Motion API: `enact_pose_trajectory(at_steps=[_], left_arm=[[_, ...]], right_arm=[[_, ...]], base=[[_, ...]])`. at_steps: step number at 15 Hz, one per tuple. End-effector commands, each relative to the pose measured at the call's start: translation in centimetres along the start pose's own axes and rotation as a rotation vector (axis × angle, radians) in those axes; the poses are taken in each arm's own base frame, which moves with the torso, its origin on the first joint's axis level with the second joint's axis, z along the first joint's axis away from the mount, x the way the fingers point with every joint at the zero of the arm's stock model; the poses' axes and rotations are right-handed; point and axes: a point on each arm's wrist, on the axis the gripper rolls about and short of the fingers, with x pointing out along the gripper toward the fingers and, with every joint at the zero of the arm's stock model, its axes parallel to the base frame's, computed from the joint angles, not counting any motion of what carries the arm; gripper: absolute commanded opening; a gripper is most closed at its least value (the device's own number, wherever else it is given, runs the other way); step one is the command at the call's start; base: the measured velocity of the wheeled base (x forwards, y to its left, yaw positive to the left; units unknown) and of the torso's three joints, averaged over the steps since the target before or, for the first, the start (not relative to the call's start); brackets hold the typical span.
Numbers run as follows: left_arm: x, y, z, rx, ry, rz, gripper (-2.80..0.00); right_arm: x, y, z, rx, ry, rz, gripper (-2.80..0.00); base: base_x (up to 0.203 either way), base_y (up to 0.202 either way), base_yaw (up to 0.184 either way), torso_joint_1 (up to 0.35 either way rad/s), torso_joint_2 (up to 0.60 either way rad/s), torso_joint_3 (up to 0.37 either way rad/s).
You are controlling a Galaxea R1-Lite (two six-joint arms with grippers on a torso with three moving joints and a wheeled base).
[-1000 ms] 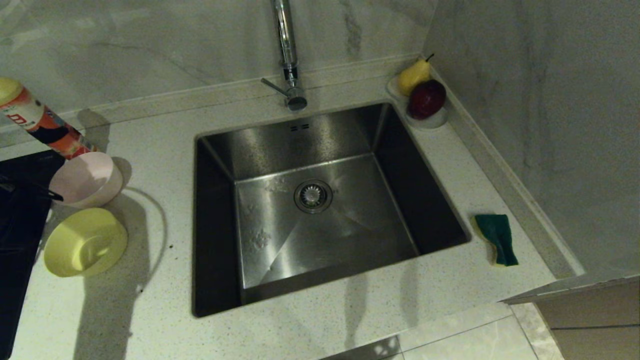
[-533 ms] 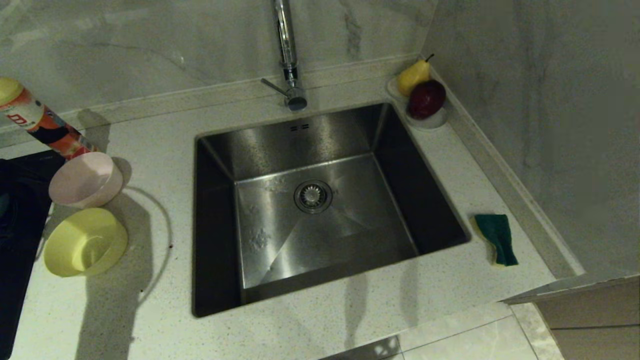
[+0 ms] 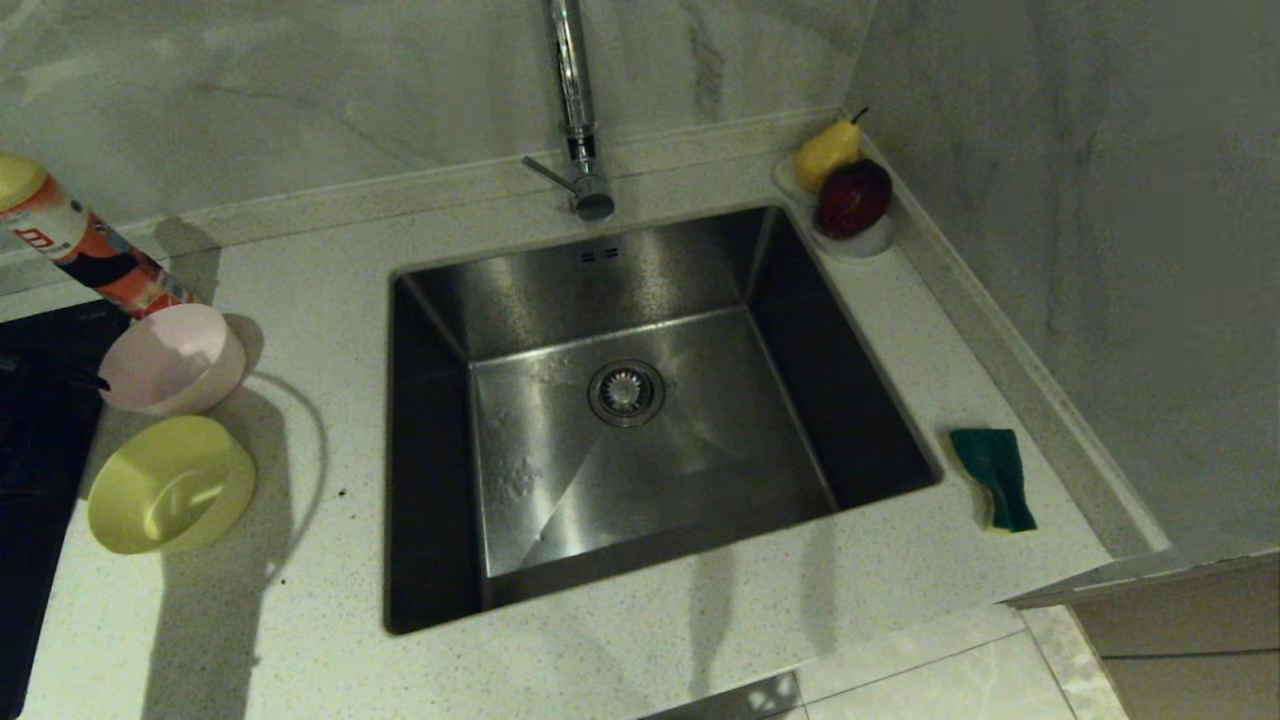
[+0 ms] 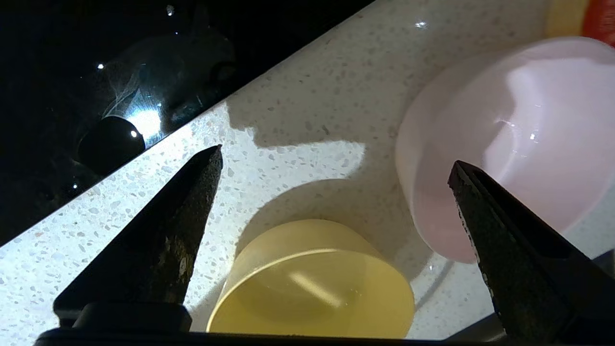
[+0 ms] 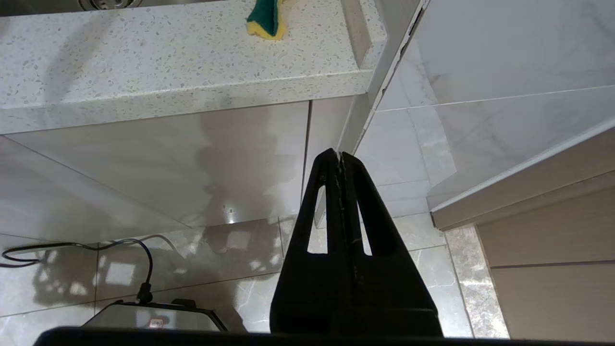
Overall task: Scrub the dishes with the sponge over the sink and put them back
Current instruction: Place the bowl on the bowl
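Note:
A pale pink bowl (image 3: 172,358) and a yellow bowl (image 3: 170,484) stand upright on the counter left of the sink (image 3: 620,270). My left gripper (image 4: 336,157) hovers above them, open wide and empty. In its wrist view the yellow bowl (image 4: 312,283) lies between the fingers and the pink bowl (image 4: 519,144) is beside one fingertip (image 4: 461,178). The sponge (image 3: 995,478), green side up, rests on the counter right of the sink. My right gripper (image 5: 338,154) hangs shut and empty just beyond the counter edge, higher than the counter top.
A black cooktop (image 4: 96,72) borders the counter left of the bowls. A red and white bottle (image 3: 80,240) stands behind the pink bowl. The chrome faucet (image 3: 575,120) rises behind the sink. A white dish with a pear and an apple (image 3: 850,195) fills the back right corner.
At the head view's left edge the left gripper's dark fingertip has shifted slightly beside the pink bowl. Bowls, sponge and right arm have not moved.

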Motion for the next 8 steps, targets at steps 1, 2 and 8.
enact_pose_trajectory(at_steps=[1, 2, 8], left_arm=[[0.9, 0.3, 0.0, -0.012, 0.019, 0.017, 0.00], [1.1, 0.4, 0.0, -0.021, 0.022, 0.020, 0.00], [2.6, 1.0, -0.1, -0.030, 0.035, 0.039, 0.00]], right_arm=[[0.0, 0.0, 0.0, -0.001, 0.000, 0.000, -2.80], [0.0, 0.0, 0.0, -0.001, -0.001, 0.001, -2.80], [0.0, 0.0, 0.0, -0.001, -0.001, 0.001, -2.80]], base=[[0.000, 0.000, 0.000, 0.000, 0.00, 0.000], [0.000, 0.000, 0.000, 0.000, 0.00, 0.000], [0.000, 0.000, 0.000, 0.000, 0.00, 0.000]])
